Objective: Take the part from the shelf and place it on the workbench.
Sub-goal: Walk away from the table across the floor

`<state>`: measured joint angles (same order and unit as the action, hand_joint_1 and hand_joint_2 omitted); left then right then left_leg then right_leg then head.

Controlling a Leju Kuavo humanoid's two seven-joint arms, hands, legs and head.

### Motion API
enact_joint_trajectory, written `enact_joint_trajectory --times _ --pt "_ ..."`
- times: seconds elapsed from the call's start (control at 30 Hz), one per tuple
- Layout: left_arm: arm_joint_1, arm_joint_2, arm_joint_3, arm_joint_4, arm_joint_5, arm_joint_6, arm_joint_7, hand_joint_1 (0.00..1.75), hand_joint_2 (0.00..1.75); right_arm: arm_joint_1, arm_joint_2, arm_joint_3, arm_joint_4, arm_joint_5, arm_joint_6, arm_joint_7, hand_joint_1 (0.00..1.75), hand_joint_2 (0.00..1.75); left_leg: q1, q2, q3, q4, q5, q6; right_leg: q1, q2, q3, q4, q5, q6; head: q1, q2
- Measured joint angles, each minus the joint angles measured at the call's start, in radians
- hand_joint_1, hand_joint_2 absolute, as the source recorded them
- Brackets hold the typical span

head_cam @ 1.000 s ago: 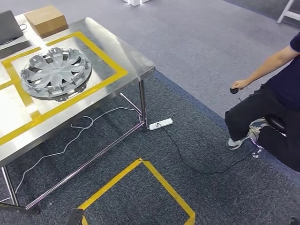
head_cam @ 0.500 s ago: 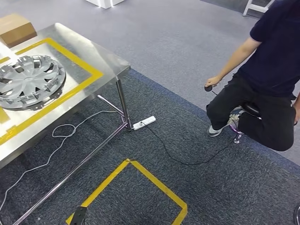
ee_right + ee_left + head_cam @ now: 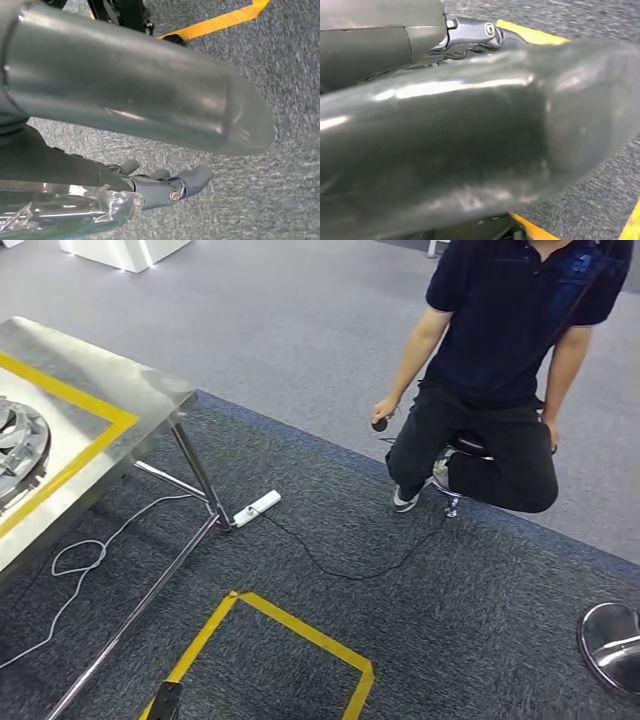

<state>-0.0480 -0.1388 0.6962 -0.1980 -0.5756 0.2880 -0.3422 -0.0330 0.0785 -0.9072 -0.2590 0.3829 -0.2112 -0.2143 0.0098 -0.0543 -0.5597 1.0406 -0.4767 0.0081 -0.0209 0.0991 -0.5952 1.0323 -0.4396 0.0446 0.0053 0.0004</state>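
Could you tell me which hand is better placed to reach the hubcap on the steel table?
Left, marginally: the hubcap lies far to the robot's left on the table, while the right hand hangs open over carpet. Neither is close.

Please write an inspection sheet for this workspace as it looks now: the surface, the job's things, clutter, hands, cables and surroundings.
Surface: steel workbench with yellow tape lines, at the left edge of the head view.
Job's things: silver wheel cover lying on the workbench, partly cut off.
Clutter: nothing seen on the visible part of the bench.
Hands: left hand and right hand hang over the carpet, holding nothing; whether the fingers are apart is unclear.
Cables: white cable and black cable on the carpet, by a white power strip.
Surroundings: seated person; yellow floor tape.
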Motion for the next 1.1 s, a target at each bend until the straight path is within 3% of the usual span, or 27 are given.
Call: enact_joint_trajectory --times 0.07,0.1,0.13,0.2,0.27,0.33,0.37,0.43,0.5,0.57,0.63,0.7,0.77,0.8,0.83,0.87,0.9,0.93,1.0,1.07,1.1 --pt "-0.001 0.002 0.000 0.000 0.000 0.000 0.000 0.00 0.00 -0.001 -0.001 -0.001 0.000 0.000 0.001 -0.002 0.00 0.00 -0.001 -0.016 0.011 -0.033 0.003 -0.001 -0.002 0.018 -0.007 -0.003 0.005 0.012 0.000 0.000" --pt "-0.002 0.001 0.000 0.000 0.000 0.000 0.000 0.00 0.00 0.000 -0.001 -0.001 0.000 0.000 0.001 -0.003 0.00 0.00 -0.001 -0.007 0.011 -0.036 0.005 -0.002 -0.005 0.026 -0.012 -0.008 0.009 0.019 0.000 0.000" --pt "-0.003 0.002 0.000 0.000 0.000 0.000 0.000 0.00 0.00 0.002 -0.002 -0.002 0.000 0.000 0.000 -0.003 0.00 0.00 -0.001 0.003 0.013 -0.040 0.008 0.002 -0.005 0.020 -0.016 -0.008 0.010 0.025 0.000 0.000" --pt "-0.004 0.003 0.000 0.000 0.000 0.000 0.000 0.00 0.00 0.003 -0.004 -0.004 0.002 0.000 0.000 -0.003 0.00 0.00 0.000 0.024 0.016 -0.048 0.015 0.013 -0.003 -0.028 -0.042 0.038 -0.018 0.032 0.006 0.000" --pt "-0.001 0.003 0.001 0.000 0.000 0.000 0.000 0.00 0.00 -0.001 -0.005 -0.004 0.003 0.000 0.001 -0.003 0.00 0.00 -0.004 0.047 0.017 -0.050 0.016 0.019 0.000 -0.079 -0.095 0.156 -0.079 0.035 0.012 0.000" --pt "0.002 0.003 0.001 0.000 0.002 -0.003 0.000 0.00 0.00 -0.003 -0.005 -0.004 0.003 0.001 0.001 -0.004 0.00 0.00 -0.007 0.073 0.017 -0.050 0.015 0.021 0.000 -0.090 -0.141 0.260 -0.120 0.037 0.012 0.000" --pt "0.002 0.003 0.001 0.000 0.004 -0.006 -0.001 0.00 0.00 -0.001 -0.005 -0.004 0.004 0.003 0.001 -0.005 0.00 0.00 -0.008 0.085 0.017 -0.050 0.014 0.022 0.000 -0.091 -0.142 0.270 -0.116 0.037 0.012 0.000" --pt "0.002 0.003 0.001 0.000 0.010 -0.013 -0.007 0.00 0.00 0.000 -0.005 -0.005 0.004 0.007 0.002 -0.003 0.00 0.00 -0.009 0.106 0.021 -0.050 0.011 0.019 0.001 -0.105 -0.080 0.169 -0.061 0.035 0.012 0.000" --pt "0.002 0.003 0.002 0.000 0.013 -0.017 -0.016 0.00 0.00 -0.004 -0.005 -0.005 0.005 0.012 0.002 0.008 0.00 0.00 -0.013 0.123 0.027 -0.048 0.006 0.011 0.005 -0.147 -0.005 0.039 -0.020 0.026 0.011 0.000" --pt "0.001 0.004 0.005 0.000 0.016 -0.016 -0.017 0.00 0.00 -0.009 -0.004 -0.005 0.009 0.019 0.002 0.024 0.00 0.00 -0.018 0.138 0.031 -0.047 0.004 0.001 0.010 -0.164 0.020 -0.006 -0.014 0.012 0.010 0.000" --pt "0.000 0.007 0.009 0.000 0.023 -0.016 -0.008 0.00 0.00 -0.009 -0.003 -0.005 0.014 0.025 0.002 0.035 0.00 0.00 -0.016 0.150 0.033 -0.049 0.003 -0.010 0.011 -0.143 0.017 -0.008 -0.007 -0.002 0.009 0.000" --pt "0.000 0.011 0.014 0.000 0.028 -0.014 0.004 0.00 0.00 -0.008 0.000 -0.005 0.018 0.033 -0.003 0.049 0.00 0.00 -0.012 0.121 0.023 -0.022 -0.022 -0.022 0.008 -0.124 0.014 -0.013 -0.001 -0.015 0.007 0.000" --pt "0.003 0.014 0.021 0.000 0.026 -0.013 0.010 0.00 0.00 -0.010 0.003 -0.005 0.020 0.041 -0.011 0.058 0.00 0.00 -0.009 0.078 -0.024 0.084 -0.086 -0.029 0.005 -0.103 0.010 -0.015 0.004 -0.024 0.002 0.000" --pt "0.006 0.014 0.024 0.000 0.023 -0.012 0.012 0.00 0.00 -0.011 0.003 -0.005 0.020 0.047 -0.014 0.056 0.00 0.00 -0.009 0.069 -0.056 0.152 -0.117 -0.029 0.005 -0.091 0.007 -0.015 0.006 -0.026 0.001 0.000" --pt "0.008 0.015 0.025 0.000 0.017 -0.012 0.014 0.00 0.00 -0.012 0.003 -0.005 0.020 0.054 -0.017 0.051 0.00 0.00 -0.009 0.065 -0.083 0.205 -0.134 -0.029 0.006 -0.079 0.005 -0.015 0.007 -0.027 0.001 0.000" --pt "0.010 0.016 0.025 0.000 0.010 -0.011 0.018 0.00 0.00 -0.011 0.003 -0.005 0.020 0.063 -0.018 0.046 0.00 0.00 -0.009 0.063 -0.096 0.228 -0.131 -0.028 0.006 -0.066 0.004 -0.015 0.008 -0.027 0.001 0.000" --pt "0.010 0.017 0.025 0.000 0.003 -0.010 0.022 0.00 0.00 -0.011 0.003 -0.004 0.021 0.070 -0.020 0.043 0.00 0.00 -0.009 0.061 -0.091 0.212 -0.109 -0.026 0.007 -0.054 0.003 -0.015 0.010 -0.026 0.001 0.000" --pt "0.010 0.018 0.025 0.000 -0.003 -0.009 0.028 0.00 0.00 -0.011 0.003 -0.003 0.021 0.075 -0.021 0.043 0.00 0.00 -0.008 0.054 -0.068 0.163 -0.074 -0.024 0.006 -0.041 0.003 -0.015 0.011 -0.024 0.001 0.000" --pt "0.009 0.019 0.025 0.000 -0.014 -0.005 0.040 0.00 0.00 -0.011 0.003 -0.002 0.023 0.080 -0.027 0.054 0.00 0.00 -0.004 0.011 -0.007 0.032 -0.012 -0.019 0.006 -0.018 0.000 -0.013 0.015 -0.017 0.001 0.000" --pt "0.009 0.016 0.025 0.000 -0.023 -0.004 0.049 0.00 0.00 -0.011 0.003 -0.001 0.023 0.082 -0.033 0.067 0.00 0.00 -0.002 -0.021 0.023 -0.037 0.005 -0.013 0.006 0.002 -0.007 -0.013 0.020 -0.005 0.001 0.000" --pt "0.009 0.015 0.025 0.000 -0.027 -0.004 0.052 0.00 0.00 -0.010 0.003 -0.001 0.024 0.083 -0.034 0.073 0.00 0.00 -0.004 -0.018 0.024 -0.045 0.004 -0.008 0.005 0.011 -0.010 -0.015 0.024 0.002 0.001 0.000"
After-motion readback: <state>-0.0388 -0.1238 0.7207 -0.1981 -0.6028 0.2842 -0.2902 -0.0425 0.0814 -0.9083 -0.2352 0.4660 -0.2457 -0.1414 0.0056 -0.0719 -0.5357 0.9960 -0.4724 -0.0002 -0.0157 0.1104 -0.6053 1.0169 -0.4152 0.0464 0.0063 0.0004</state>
